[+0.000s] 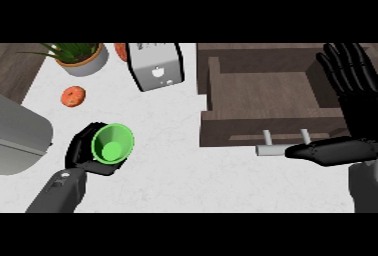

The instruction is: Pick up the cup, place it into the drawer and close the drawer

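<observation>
Left hand [87, 150] curled round green cup [112, 144], near left on counter [177, 170], cup mouth facing up toward view. Right hand [347, 100] spread, fingers straight, thumb at handle [275, 149] of open drawer [258, 95], far right. Toaster [155, 65], donut [73, 96], potted plant [80, 56] far left.

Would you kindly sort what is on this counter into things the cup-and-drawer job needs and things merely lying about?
Needed for the job:
green cup, held in the left hand
open drawer
drawer handle, by the right hand

Just lying about:
potted plant
toaster
doughnut
grey appliance
</observation>
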Robot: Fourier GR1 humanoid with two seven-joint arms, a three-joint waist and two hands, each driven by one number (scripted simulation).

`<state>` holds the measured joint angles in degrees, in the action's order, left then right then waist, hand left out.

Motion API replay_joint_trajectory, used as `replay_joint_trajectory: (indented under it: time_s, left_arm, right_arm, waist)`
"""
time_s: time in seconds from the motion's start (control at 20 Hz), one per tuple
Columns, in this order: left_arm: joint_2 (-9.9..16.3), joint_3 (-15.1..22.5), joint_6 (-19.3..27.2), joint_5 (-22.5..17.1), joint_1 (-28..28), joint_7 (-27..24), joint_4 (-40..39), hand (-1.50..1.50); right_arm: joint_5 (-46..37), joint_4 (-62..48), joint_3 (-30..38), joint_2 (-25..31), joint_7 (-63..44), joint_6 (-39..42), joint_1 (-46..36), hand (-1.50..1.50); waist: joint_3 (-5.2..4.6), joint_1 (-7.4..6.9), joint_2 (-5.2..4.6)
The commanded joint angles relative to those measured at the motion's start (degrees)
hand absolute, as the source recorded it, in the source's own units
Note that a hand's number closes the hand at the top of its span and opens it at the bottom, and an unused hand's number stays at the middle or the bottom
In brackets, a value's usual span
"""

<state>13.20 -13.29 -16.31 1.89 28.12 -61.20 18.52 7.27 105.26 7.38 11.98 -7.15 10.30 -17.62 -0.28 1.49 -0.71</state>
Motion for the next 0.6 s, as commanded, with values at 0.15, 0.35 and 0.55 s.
replay_joint_trajectory:
  time_s: [0.15,0.35,0.55]
  left_arm:
    - [-4.6,-7.7,6.8,-6.9,2.4,-7.1,2.3,1.5]
    - [-6.6,-4.5,3.9,-5.6,4.7,-3.5,5.9,1.5]
    - [-8.8,-2.3,7.7,-5.7,9.0,5.3,14.0,1.5]
  right_arm:
    - [0.8,-0.6,1.8,1.3,2.4,1.6,1.8,-1.5]
    - [0.6,4.0,-0.1,-0.3,-5.1,-1.8,0.8,-1.5]
    - [1.3,0.0,3.0,1.9,0.3,1.3,2.6,-1.5]
  waist:
    - [0.18,-0.57,0.36]
    - [0.23,-1.04,0.77]
    - [0.35,-1.64,1.08]
